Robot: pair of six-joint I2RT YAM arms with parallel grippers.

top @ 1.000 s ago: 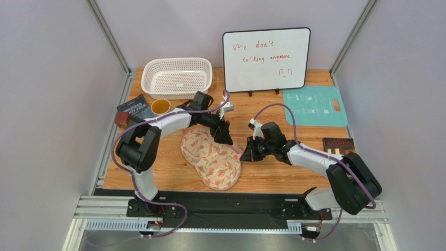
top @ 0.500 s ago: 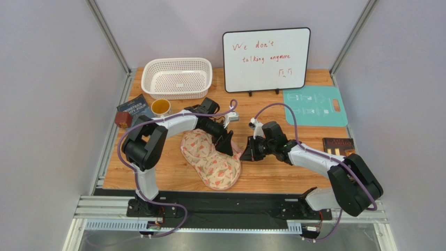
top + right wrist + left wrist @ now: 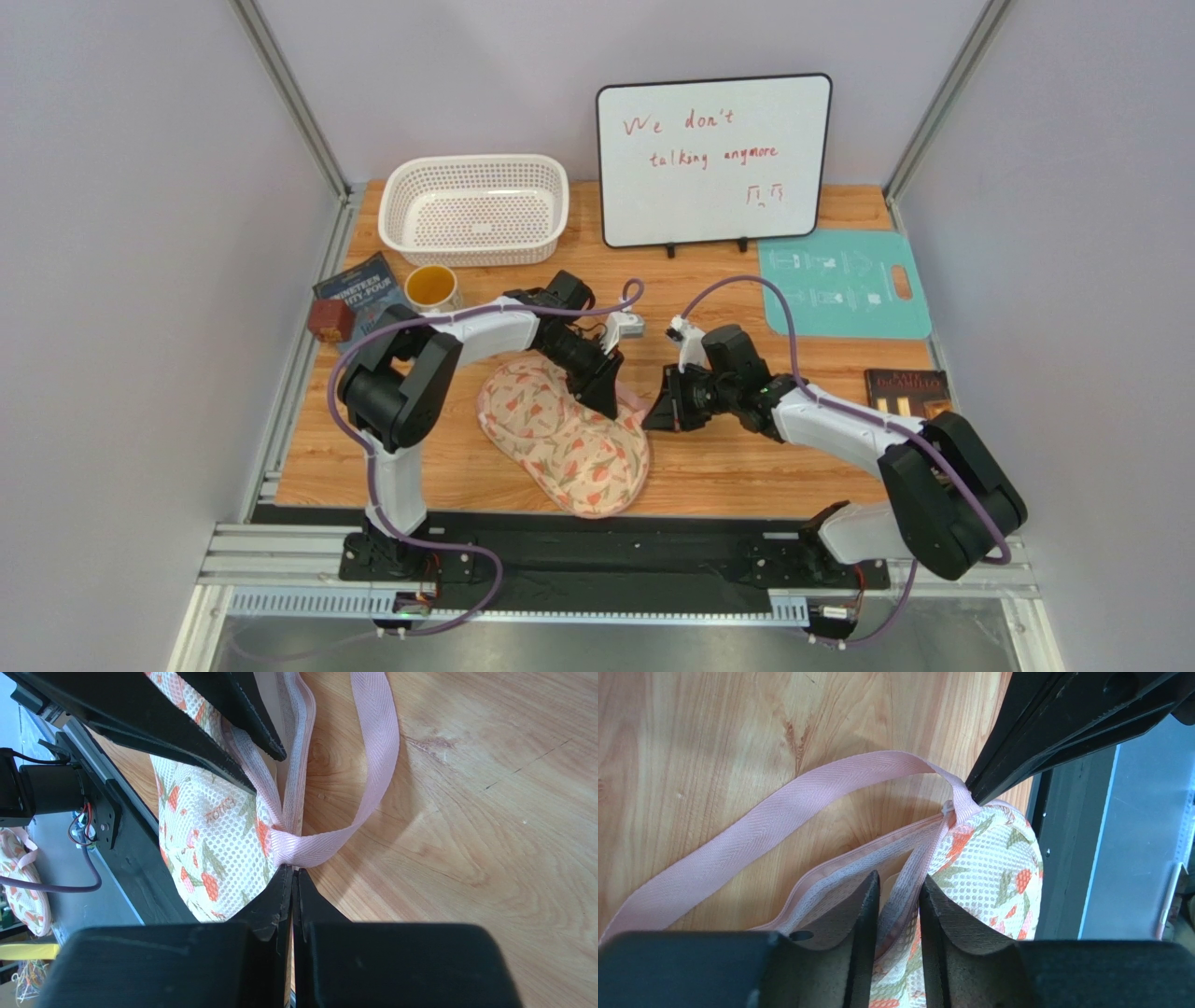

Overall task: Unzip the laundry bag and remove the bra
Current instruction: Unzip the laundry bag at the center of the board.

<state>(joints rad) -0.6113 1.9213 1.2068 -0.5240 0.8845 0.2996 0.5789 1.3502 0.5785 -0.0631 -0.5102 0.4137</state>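
Laundry bag (image 3: 561,441) lies flat mid-tabletop (image 3: 435,455), between the two arms. Left gripper (image 3: 899,885) is narrowed onto the pink zipper trim (image 3: 857,859) at the bag's far right end, not yet pinching it. Right gripper (image 3: 291,875) is clenched on the pink strap loop (image 3: 372,756) where it joins the bag.

The bench (image 3: 709,479) is topped in light wood grain, nothing fancy. It's boxed in on the left, back and right by plain pale lilac walls (image 3: 463,70), all lit soft and even. Silver frame posts (image 3: 288,91) are slanted up from the bench's far corners. A black strip (image 3: 631,539) is run along the near edge, and grey floor (image 3: 631,647) is seen below it.
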